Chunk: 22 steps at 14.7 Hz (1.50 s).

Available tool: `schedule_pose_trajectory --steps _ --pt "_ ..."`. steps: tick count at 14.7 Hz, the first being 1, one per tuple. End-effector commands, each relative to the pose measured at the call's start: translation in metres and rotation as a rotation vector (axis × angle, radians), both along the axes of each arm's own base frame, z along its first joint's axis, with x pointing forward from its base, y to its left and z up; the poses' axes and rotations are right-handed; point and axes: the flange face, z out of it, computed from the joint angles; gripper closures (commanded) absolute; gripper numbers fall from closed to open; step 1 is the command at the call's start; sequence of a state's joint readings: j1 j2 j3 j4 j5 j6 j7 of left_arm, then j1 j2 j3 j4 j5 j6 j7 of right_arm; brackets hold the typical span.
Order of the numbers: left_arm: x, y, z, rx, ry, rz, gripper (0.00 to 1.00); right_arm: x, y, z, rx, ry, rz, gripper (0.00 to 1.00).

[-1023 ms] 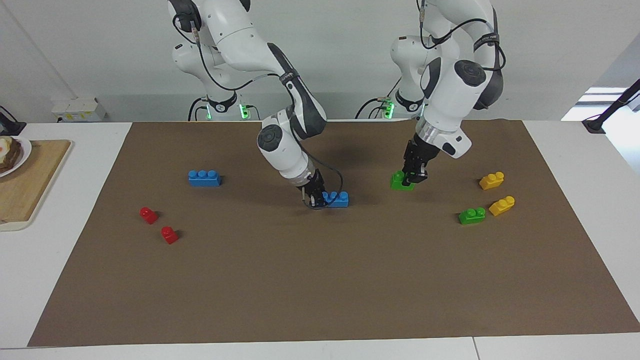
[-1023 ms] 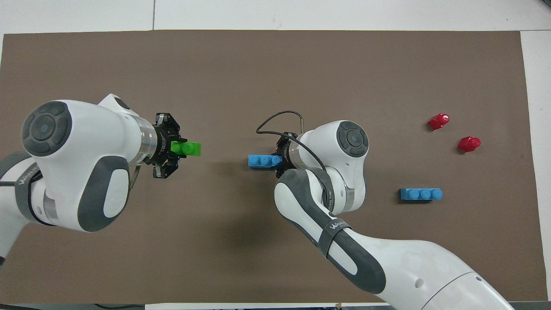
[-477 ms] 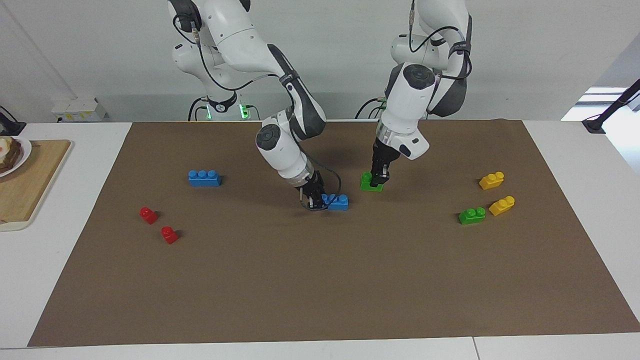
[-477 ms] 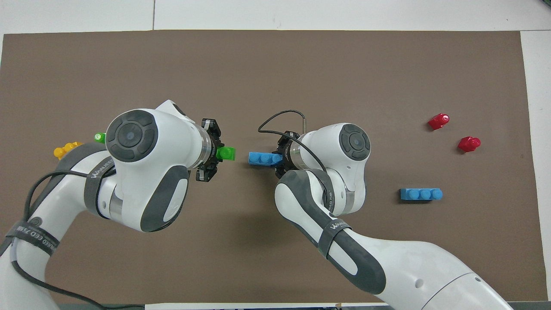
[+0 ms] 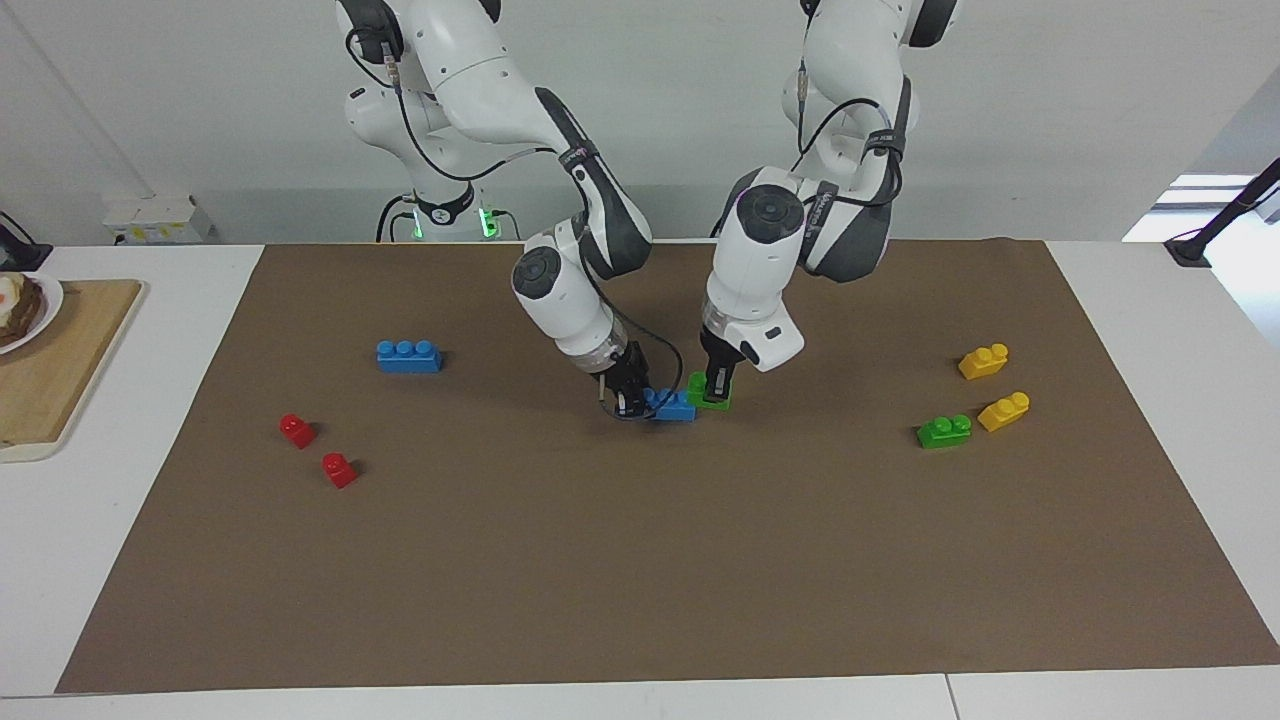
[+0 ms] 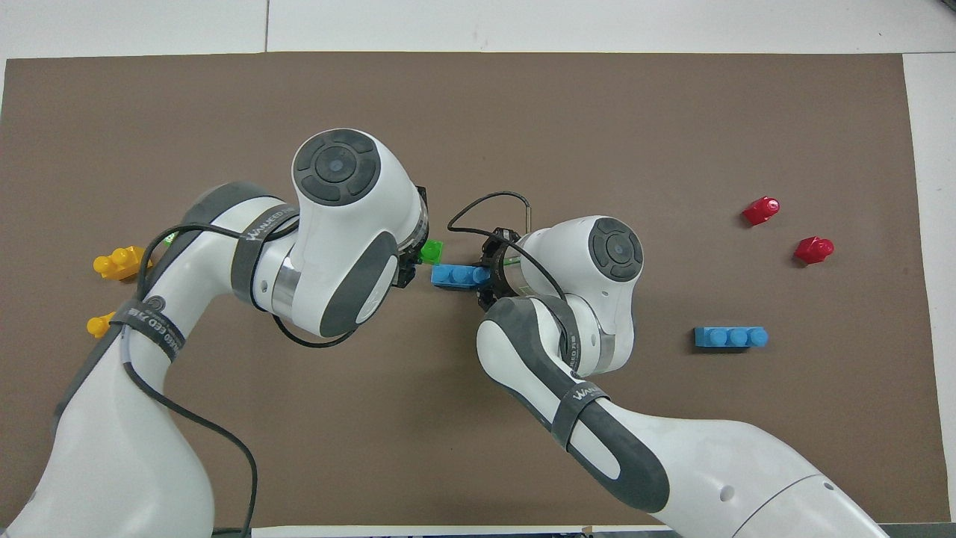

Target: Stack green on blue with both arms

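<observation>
My right gripper [image 5: 628,400] is shut on one end of a blue three-stud brick [image 5: 676,406] low at the mat's middle. My left gripper [image 5: 716,390] is shut on a green two-stud brick [image 5: 698,391] and holds it at the blue brick's free end, raised well above the mat. I cannot tell whether the two bricks touch. In the overhead view the green brick [image 6: 431,250] peeks out by the blue brick's [image 6: 454,276] tip. The left wrist hides most of the left gripper [image 6: 409,265] there, and the right gripper [image 6: 487,273] sits at the blue brick's other end.
A second blue brick [image 5: 408,356] and two red bricks [image 5: 297,430] [image 5: 339,469] lie toward the right arm's end. A second green brick [image 5: 944,431] and two yellow bricks [image 5: 983,361] [image 5: 1004,411] lie toward the left arm's end. A wooden board [image 5: 50,380] lies off the mat.
My left gripper has carried the green brick across the mat from the left arm's side to the blue brick's free end. My right gripper and the blue brick have stayed put.
</observation>
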State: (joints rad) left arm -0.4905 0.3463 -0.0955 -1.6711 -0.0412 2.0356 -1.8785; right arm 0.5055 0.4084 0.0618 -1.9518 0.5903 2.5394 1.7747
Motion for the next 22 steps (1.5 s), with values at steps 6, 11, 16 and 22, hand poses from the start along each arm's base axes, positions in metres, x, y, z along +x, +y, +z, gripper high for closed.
schedule_pose_trajectory --steps 6,11,16,22 --pt "0.004 -0.012 -0.009 0.016 0.03 0.137 0.92 -0.003 -0.015 -0.016 -0.01 -0.009 -0.02 1.0" --pt "-0.013 -0.019 -0.023 0.025 0.039 0.17 0.92 -0.002 -0.017 -0.016 -0.01 -0.009 -0.022 1.0" --pt "-0.019 -0.018 -0.034 0.014 0.022 0.181 0.92 -0.003 -0.019 -0.018 -0.013 -0.009 -0.016 1.0" --pt "-0.04 -0.019 -0.054 0.0 -0.001 0.177 0.91 -0.003 -0.019 -0.017 -0.011 -0.008 -0.015 1.0"
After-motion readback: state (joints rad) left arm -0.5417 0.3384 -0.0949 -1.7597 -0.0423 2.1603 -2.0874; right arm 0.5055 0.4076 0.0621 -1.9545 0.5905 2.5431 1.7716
